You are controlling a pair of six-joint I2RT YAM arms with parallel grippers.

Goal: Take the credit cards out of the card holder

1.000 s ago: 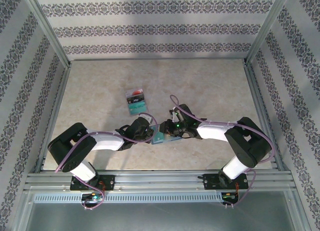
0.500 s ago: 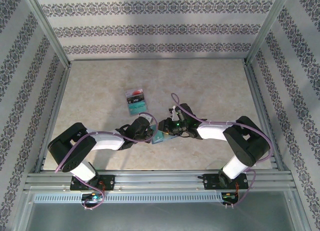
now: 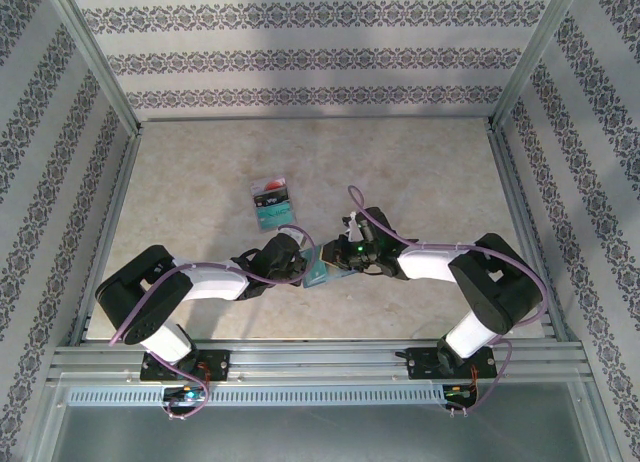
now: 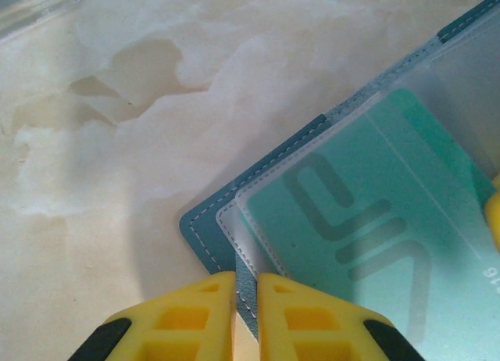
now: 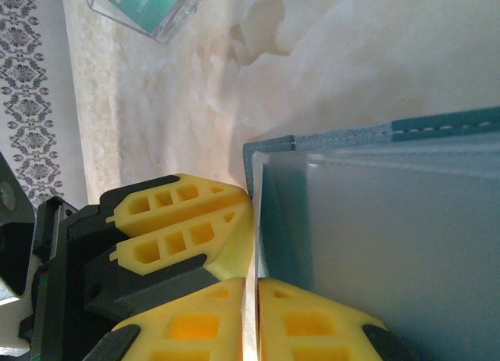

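Now, your left claw [image 4: 247, 287] pinches a corner of the card holder [image 4: 205, 230] on the tabletop [image 4: 117, 142]; your right claw [image 5: 251, 294], pressed together at its open edge, faces the teal credit card [image 4: 367, 220] just ahead.

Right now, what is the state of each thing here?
Blue-grey soft card holder: open, pinched on two edges.
Teal plastic card: inside the holder's clear pocket.
White card with red circle: out, lying on the table.
Left gripper: shut on the holder.
Right gripper: shut on the holder.
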